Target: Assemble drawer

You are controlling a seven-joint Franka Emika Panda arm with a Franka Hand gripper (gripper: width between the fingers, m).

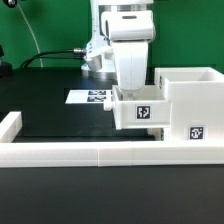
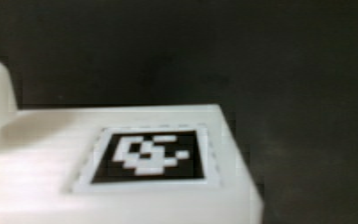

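While the exterior view takes in the whole scene, the wrist view fills with one blurred white surface bearing a black-and-white code tag [image 2: 149, 156] against dark ground, and it does not show the fingers at all. Both views show the black worktop; only the exterior view shows the long white border rails [image 1: 90, 152] along its near edge with a short return at that view's left, and the white robot arm [image 1: 130, 45] coming down from above.

Next in size is the housing [image 1: 190, 105], a white cube-shaped box open at the top, standing at the exterior view's right against the near rail, with a small tag [image 1: 196, 134] on its front face. Behind the arm, flat on the worktop, lies the marker board [image 1: 90, 97], partly hidden by the drawer. A black cable [image 1: 45, 57] curves across the green backdrop.

Smaller is the drawer [image 1: 138, 108], a white open-topped tray with a square tag [image 1: 143, 113] on its front. It sits just beside the housing, touching its side toward the exterior view's left, right behind the near rail.

The hand [image 1: 132, 88] is directly above the drawer, its lower end meeting the drawer's top edge; whether it is open or clamped on the drawer I cannot tell.
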